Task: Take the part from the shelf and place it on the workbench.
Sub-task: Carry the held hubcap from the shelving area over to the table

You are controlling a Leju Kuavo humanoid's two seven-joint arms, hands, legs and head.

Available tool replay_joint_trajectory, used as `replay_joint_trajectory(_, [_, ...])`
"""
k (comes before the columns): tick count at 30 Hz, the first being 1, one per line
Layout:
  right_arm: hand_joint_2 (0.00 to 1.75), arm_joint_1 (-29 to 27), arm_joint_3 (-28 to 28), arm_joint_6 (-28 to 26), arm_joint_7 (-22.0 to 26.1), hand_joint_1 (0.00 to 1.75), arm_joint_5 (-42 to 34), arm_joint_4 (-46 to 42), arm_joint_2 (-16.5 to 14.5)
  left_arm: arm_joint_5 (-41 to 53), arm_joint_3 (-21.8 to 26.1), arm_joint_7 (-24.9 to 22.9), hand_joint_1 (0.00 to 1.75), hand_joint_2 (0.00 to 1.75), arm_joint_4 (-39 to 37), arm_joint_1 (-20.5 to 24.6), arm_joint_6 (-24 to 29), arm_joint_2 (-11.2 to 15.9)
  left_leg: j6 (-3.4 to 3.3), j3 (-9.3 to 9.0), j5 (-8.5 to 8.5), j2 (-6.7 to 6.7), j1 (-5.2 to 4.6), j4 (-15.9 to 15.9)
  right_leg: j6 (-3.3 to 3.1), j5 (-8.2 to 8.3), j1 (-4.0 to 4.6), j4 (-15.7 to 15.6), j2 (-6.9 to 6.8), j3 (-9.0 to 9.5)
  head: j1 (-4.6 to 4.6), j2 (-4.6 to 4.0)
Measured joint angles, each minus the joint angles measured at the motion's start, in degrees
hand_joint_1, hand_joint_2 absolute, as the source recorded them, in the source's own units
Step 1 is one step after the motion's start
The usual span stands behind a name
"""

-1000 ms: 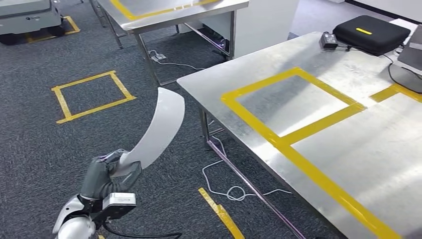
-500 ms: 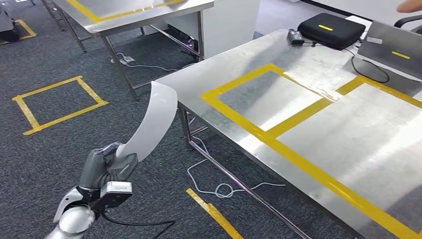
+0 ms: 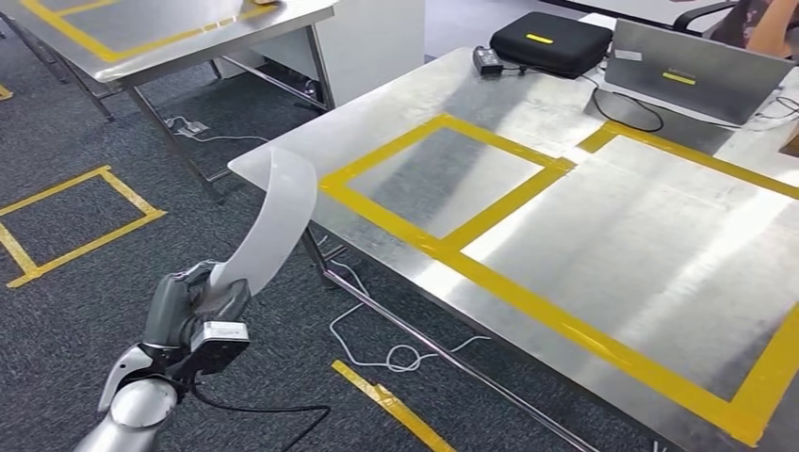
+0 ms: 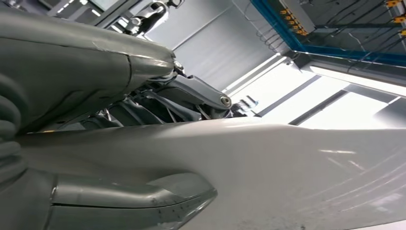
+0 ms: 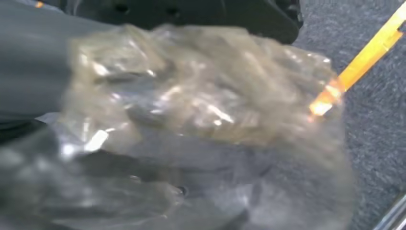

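Note:
A long, curved white part [image 3: 273, 217] stands up from my left hand [image 3: 193, 306], which grips its lower end, low at the left above the carpet. The part's upper tip overlaps the near left corner of the steel workbench [image 3: 612, 235], which carries yellow tape rectangles. In the left wrist view the part [image 4: 287, 167] runs broad and glossy between the thick grey thumb and the darker fingers [image 4: 191, 96] of the hand. In the right wrist view my right hand [image 5: 191, 129] is a blur under a crinkled clear wrap over dark carpet; how its fingers lie is unclear.
At the workbench's far end lie a black case [image 3: 551, 42], a small adapter [image 3: 487, 58] and a grey laptop [image 3: 693, 71]. A second steel table [image 3: 170, 38] stands far left. White cables [image 3: 396, 353] and yellow tape marks [image 3: 66, 217] lie on the floor.
The whole picture has shifted left as the camera turned towards the workbench, which now shows more fully. My left hand still holds the part the same way.

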State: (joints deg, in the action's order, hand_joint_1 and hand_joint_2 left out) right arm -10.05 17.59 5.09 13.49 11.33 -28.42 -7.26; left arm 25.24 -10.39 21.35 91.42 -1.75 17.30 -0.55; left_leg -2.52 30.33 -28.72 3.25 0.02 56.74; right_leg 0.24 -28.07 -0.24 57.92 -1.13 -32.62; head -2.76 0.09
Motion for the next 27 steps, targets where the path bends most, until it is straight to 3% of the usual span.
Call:
replay_joint_trajectory(1, [0.00, -0.01, 0.31, 0.11, 0.02, 0.00, 0.23, -0.08, -0.18, 0.01, 0.09, -0.02, 1.75, 1.75, -0.09, 0.03, 0.01, 0.00, -0.05, 0.01, 0.15, 0.00, 0.01, -0.04, -0.06, -0.02, 0.05, 0.01, 0.01, -0.01, 0.01, 0.00])
replay_joint_trajectory(4, [0.00, 0.01, 1.03, 0.31, 0.10, 0.00, 0.54, -0.21, -0.50, 0.01, 0.34, -0.05, 1.75, 1.75, -0.33, 0.03, 0.04, -0.01, 0.72, 0.02, 0.50, -0.02, 0.11, -0.26, -0.24, -0.03, 0.18, 0.03, -0.06, -0.08, 0.02, 0.00])
replay_joint_trajectory(8, [0.00, 0.05, 2.10, 1.14, 0.67, 0.00, 1.60, -0.37, -0.63, 0.01, 0.73, -0.09, 1.75, 1.75, -0.51, -0.01, 0.22, -0.02, 2.77, 0.04, 0.72, -0.02, 0.33, -0.52, -0.35, 0.03, 0.30, 0.10, -0.08, -0.21, 0.03, 0.00])
replay_joint_trajectory(10, [0.00, 0.08, 2.66, 1.43, 0.96, 0.00, 2.19, -0.38, -0.69, 0.01, 0.91, -0.09, 1.75, 1.75, -0.51, -0.04, 0.33, -0.01, 3.27, 0.04, 0.75, -0.02, 0.37, -0.54, -0.37, 0.05, 0.31, 0.12, -0.09, -0.24, 0.04, 0.00])
replay_joint_trajectory(27, [0.00, 1.46, 8.12, 2.99, 2.96, 0.00, 8.15, 0.25, -1.32, -0.54, 1.88, -0.17, 1.75, 1.75, -0.64, -0.06, 0.93, 0.02, 3.30, 0.16, 0.65, -0.03, 0.07, -0.28, -0.34, 0.19, 0.02, 0.10, -0.12, -0.27, 0.05, 0.00])
